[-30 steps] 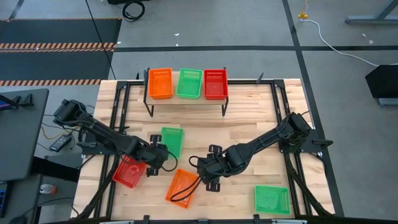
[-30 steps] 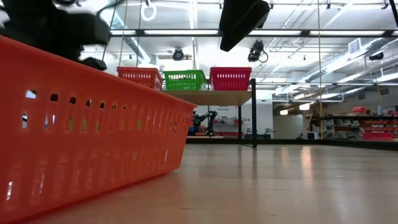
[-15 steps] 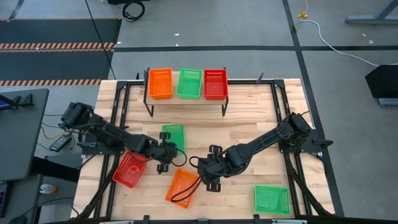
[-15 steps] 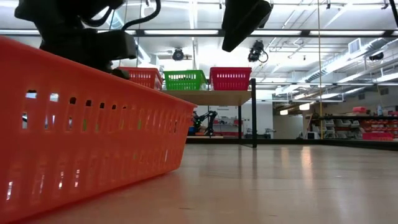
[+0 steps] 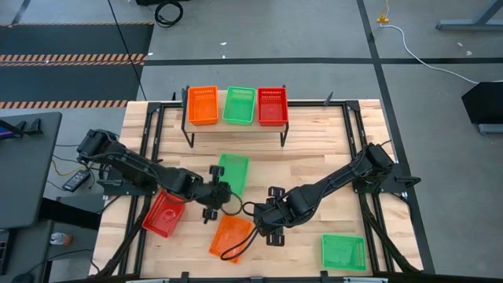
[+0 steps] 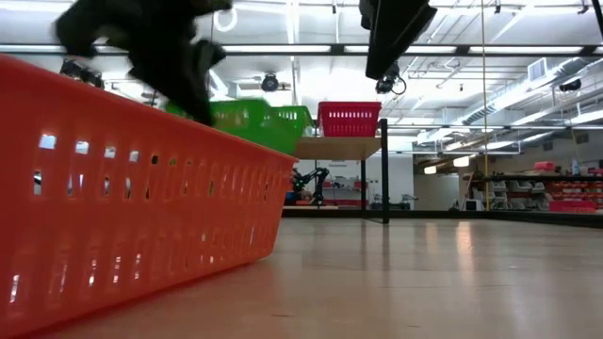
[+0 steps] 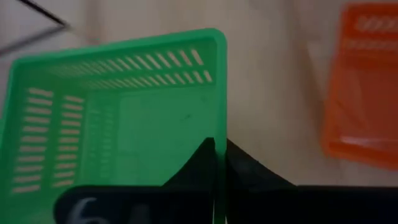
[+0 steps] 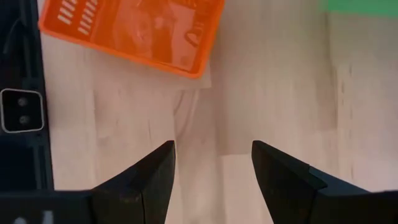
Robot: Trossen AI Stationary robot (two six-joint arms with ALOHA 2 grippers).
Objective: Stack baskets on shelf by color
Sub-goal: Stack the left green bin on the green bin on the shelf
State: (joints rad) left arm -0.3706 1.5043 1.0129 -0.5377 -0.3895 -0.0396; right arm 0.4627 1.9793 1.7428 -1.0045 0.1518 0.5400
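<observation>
On the shelf point(image 5: 236, 126) at the far edge stand an orange point(image 5: 203, 104), a green point(image 5: 239, 104) and a red basket point(image 5: 273, 105), side by side. My left gripper point(image 5: 223, 191) is shut on another green basket point(image 5: 234, 170) over the table's middle. A red basket point(image 5: 163, 214), an orange basket point(image 5: 230, 237) and a third green one point(image 5: 343, 252) lie flat on the table near its front. My right gripper point(image 8: 211, 162) hovers open over bare wood beside the orange basket point(image 8: 134, 31), touching nothing. My left gripper pinches the rim of one side wall point(image 7: 219, 134) of the green basket, near a corner, one finger inside the basket and one outside. The fingers slant down from the table's left. In the low view the basket point(image 6: 250, 122) shows tilted, raised above the table.
The orange basket point(image 6: 141, 207) fills the low view's near left. Black frame rails point(image 5: 149, 149) run along both table sides. Bare wood point(image 5: 314, 157) lies between the shelf and the front baskets.
My left gripper has shut on the green basket's wall, then risen and gone toward the table's right. The basket has come up off the table with it, shifted right and turned a little. My right gripper has moved a little toward the table's right and stayed open.
</observation>
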